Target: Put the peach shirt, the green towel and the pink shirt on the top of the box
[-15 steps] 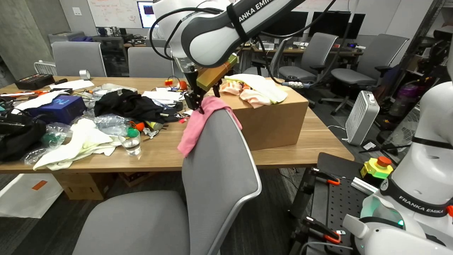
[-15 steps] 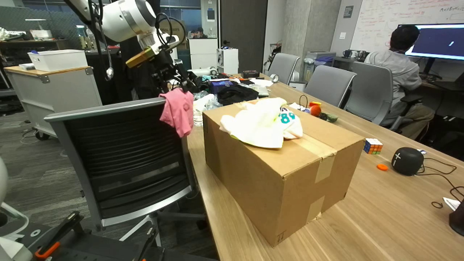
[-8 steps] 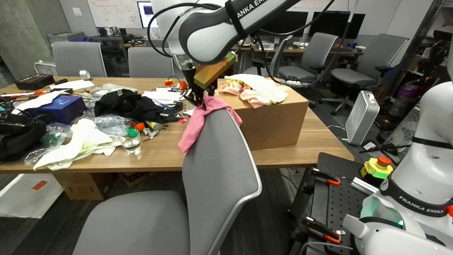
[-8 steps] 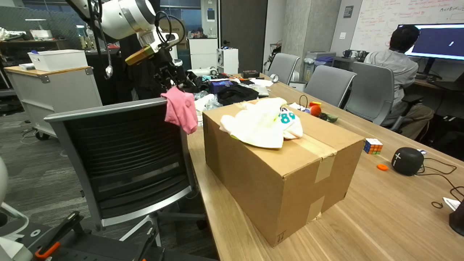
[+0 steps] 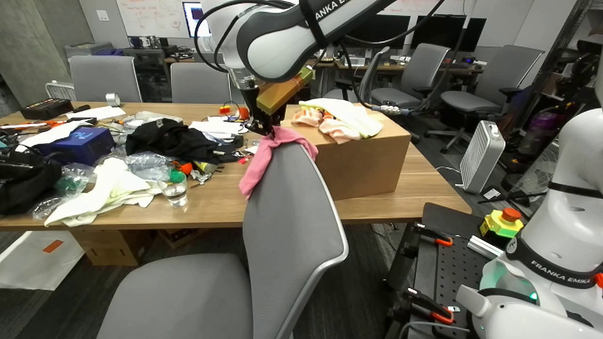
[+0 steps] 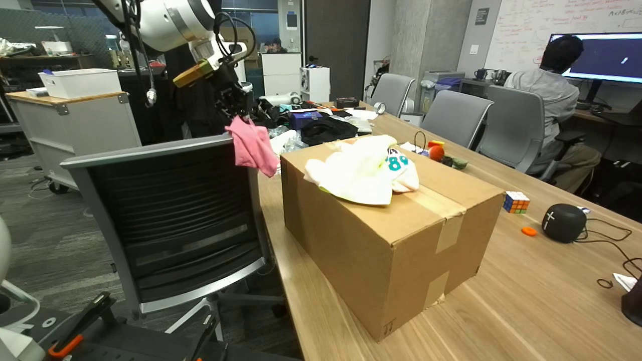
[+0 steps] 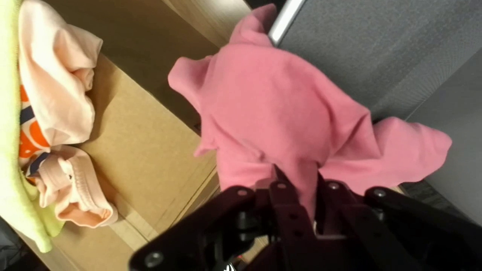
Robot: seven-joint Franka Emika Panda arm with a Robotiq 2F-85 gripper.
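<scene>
My gripper pinches the pink shirt, draped over the office chair's backrest; the cardboard box nearby bears the peach shirt and green towel.

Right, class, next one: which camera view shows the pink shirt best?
The wrist view: there the pink shirt looks largest, its folds are clear, and cloth shows pinched in the gripper, which hides part of it. Both exterior views show it smaller, draped at the top corner of the nearest chair, below the gripper.
</scene>
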